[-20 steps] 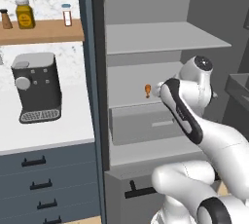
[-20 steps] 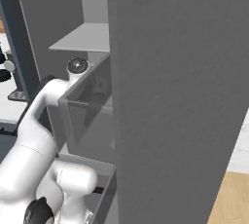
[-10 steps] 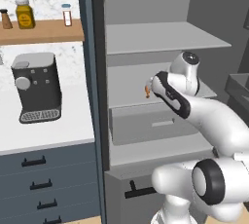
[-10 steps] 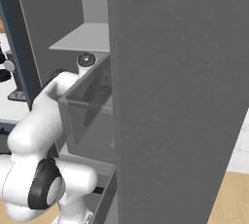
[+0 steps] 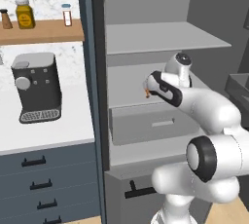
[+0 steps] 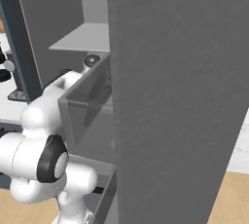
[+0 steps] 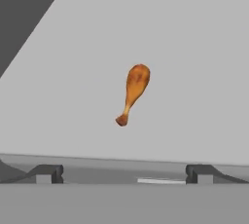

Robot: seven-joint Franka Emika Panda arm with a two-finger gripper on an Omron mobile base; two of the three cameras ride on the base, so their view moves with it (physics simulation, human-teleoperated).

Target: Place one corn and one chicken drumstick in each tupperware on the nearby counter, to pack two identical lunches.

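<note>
Since the earlier frame the arm has swung further into the open fridge, carrying the gripper [image 7: 124,173] up to the middle shelf [image 7: 194,72]. The gripper is wide open and holds nothing, its two tips set well apart at the shelf's front edge. Ahead of it, apart from the tips, the chicken drumstick [image 7: 133,93] lies alone on the shelf, bulbous end away, thin bone pointing back toward the gripper. The likely risk: closing on that slim bone could let the drumstick pivot or slip out.
</note>
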